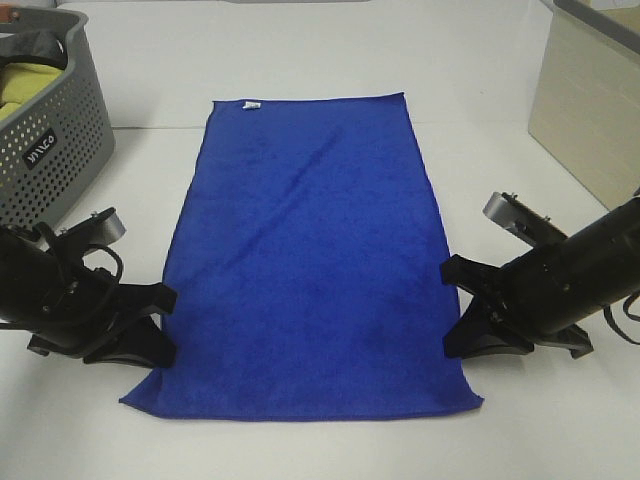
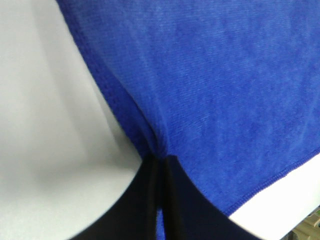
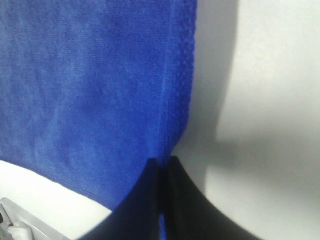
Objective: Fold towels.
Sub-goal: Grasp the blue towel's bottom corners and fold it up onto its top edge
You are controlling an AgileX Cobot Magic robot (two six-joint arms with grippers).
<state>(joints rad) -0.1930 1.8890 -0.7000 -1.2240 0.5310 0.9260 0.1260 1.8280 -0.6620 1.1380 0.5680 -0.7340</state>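
Note:
The deep blue towel (image 1: 310,265) lies flat and lengthwise on the white table, its small white tag (image 1: 252,104) on the far short edge. My left gripper (image 1: 166,325) is at the towel's left long edge near the front, shut on that edge; the left wrist view shows the cloth (image 2: 210,90) puckered into the closed jaws. My right gripper (image 1: 452,315) is at the right long edge opposite, shut on it; the right wrist view shows the stitched edge (image 3: 177,95) pinched between the jaws.
A grey perforated basket (image 1: 45,140) holding a yellow-green cloth (image 1: 25,85) stands at the back left. A beige box (image 1: 590,100) stands at the back right. The towel's front edge lies close to the table's front.

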